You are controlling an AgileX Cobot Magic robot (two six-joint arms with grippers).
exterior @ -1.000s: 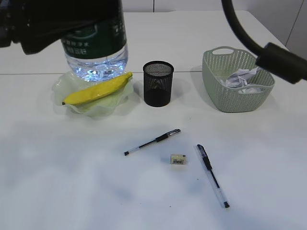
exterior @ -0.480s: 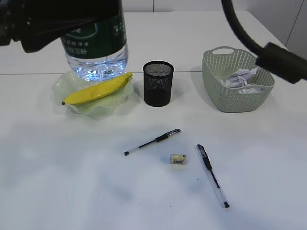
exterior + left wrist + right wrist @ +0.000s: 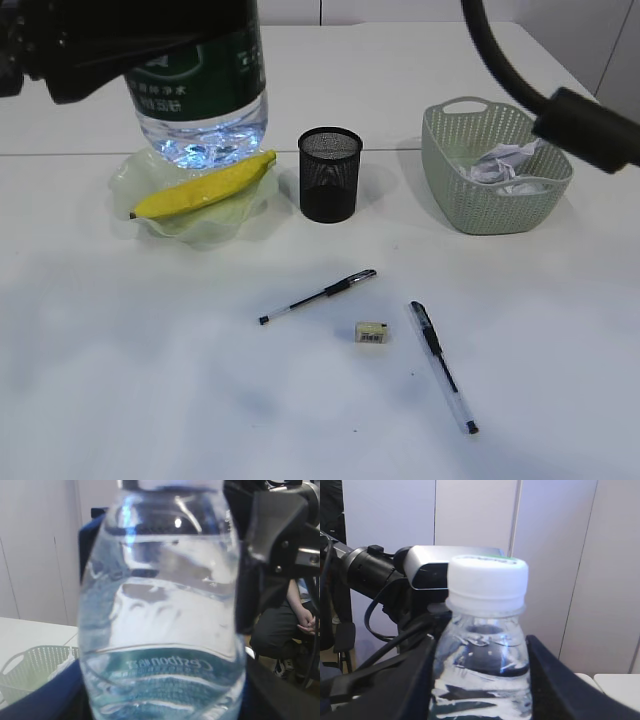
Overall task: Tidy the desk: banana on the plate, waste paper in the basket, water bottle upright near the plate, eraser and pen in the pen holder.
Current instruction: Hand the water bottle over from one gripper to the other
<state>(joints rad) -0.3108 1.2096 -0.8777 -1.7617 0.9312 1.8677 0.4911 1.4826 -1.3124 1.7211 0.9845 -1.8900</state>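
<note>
Exterior view: the water bottle (image 3: 197, 95) is held upright high above the table by both grippers' jaws. If it's let go carelessly, it could get tipped onto the banana (image 3: 205, 185).

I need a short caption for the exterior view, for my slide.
Water bottle held upright in mid-air in front of the plate holding the banana; two pens and eraser lie loose.
</note>
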